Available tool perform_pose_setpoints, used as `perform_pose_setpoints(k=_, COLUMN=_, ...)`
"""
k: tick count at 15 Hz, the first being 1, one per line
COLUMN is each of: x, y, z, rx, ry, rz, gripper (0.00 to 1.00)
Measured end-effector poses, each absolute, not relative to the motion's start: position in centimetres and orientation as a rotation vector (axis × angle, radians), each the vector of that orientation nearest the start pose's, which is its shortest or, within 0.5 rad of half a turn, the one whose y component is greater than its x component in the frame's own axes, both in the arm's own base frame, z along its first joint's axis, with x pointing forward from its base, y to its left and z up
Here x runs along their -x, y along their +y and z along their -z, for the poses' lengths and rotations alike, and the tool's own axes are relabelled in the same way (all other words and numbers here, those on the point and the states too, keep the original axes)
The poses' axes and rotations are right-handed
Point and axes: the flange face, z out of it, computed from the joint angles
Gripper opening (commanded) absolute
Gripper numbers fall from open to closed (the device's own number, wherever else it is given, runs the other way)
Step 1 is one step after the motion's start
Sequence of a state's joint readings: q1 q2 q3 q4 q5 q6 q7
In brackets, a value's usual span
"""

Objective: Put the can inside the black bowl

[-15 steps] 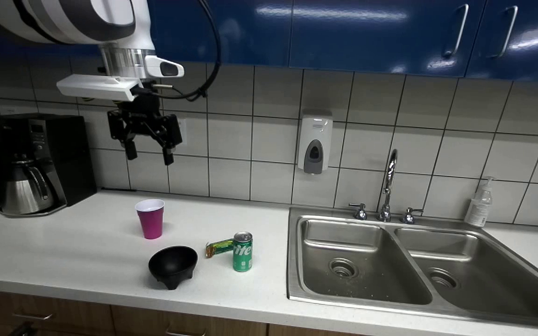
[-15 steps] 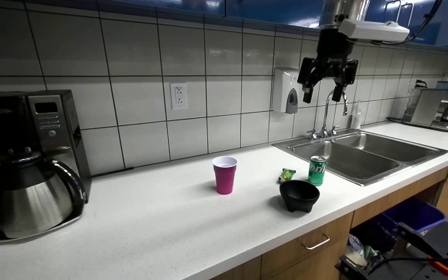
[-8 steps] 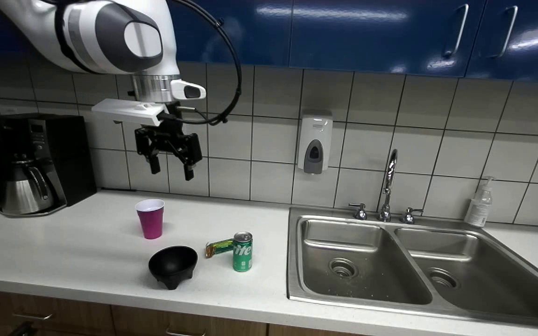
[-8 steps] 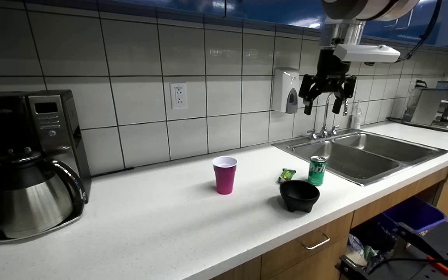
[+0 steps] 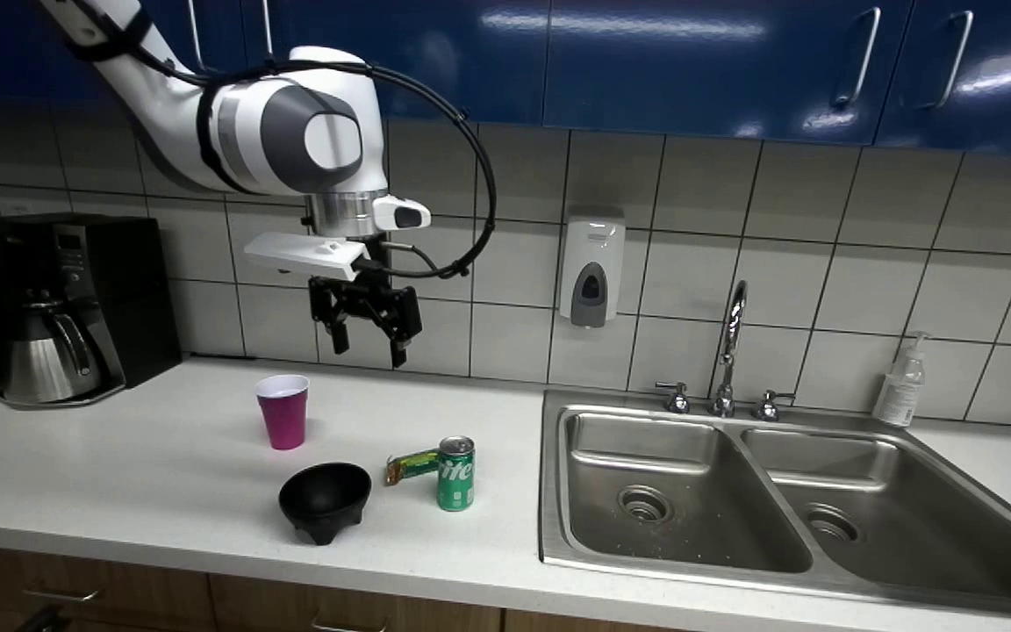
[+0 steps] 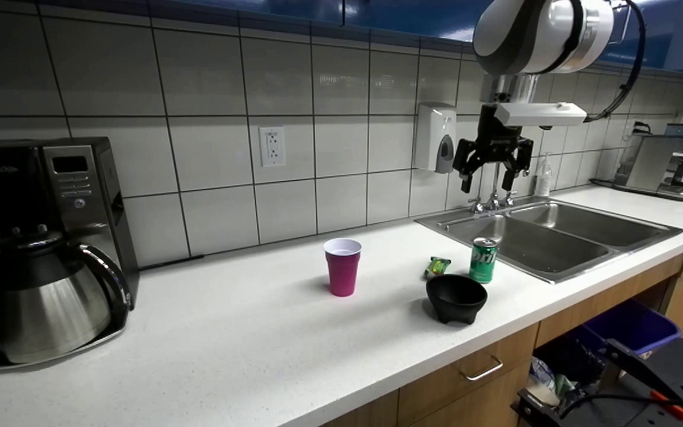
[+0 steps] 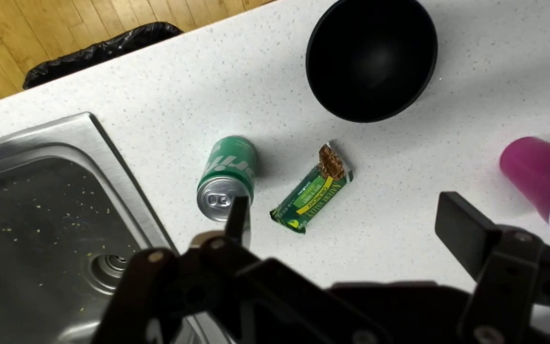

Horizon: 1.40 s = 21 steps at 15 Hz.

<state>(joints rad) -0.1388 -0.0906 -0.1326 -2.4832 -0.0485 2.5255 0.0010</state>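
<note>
The can (image 5: 455, 474) stands upright on the counter (image 5: 163, 478), apart from the fingers (image 7: 466, 234) and well below them. The gripper (image 5: 369, 349) hangs high above, its fingers spread, and in the wrist view the counter shows through the gap. There the can lies to the side of that gap, one fingertip covering a bit of its silver lid. Just beside the can is the bar (image 5: 415, 465): in an exterior view the can hides one end of it, while the wrist view shows a strip of counter between the two and the words on the wrapper. Near both sits the bowl (image 6: 456, 302); the wrist view cuts off its edge, both exterior views show its stubby feet. Farther out, on opposite sides, are the cup (image 6: 342, 273) and the sink (image 5: 552, 491). The wrist view takes in wood floor (image 7: 41, 28); an exterior view, a wall outlet (image 6: 273, 146).
</note>
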Motion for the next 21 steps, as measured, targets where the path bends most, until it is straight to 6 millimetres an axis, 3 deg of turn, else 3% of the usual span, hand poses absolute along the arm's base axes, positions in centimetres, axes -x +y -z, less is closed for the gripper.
perform_pose_setpoints(k=11, x=-50.1, y=-17.0, z=-27.6, rx=3.173, ry=0.497, rz=0.092, gripper=1.00)
perform_pose_setpoints(k=21, x=-51.6, y=-19.6, z=-22.9, rx=3.195, ry=0.613, rz=-0.013, gripper=1.00)
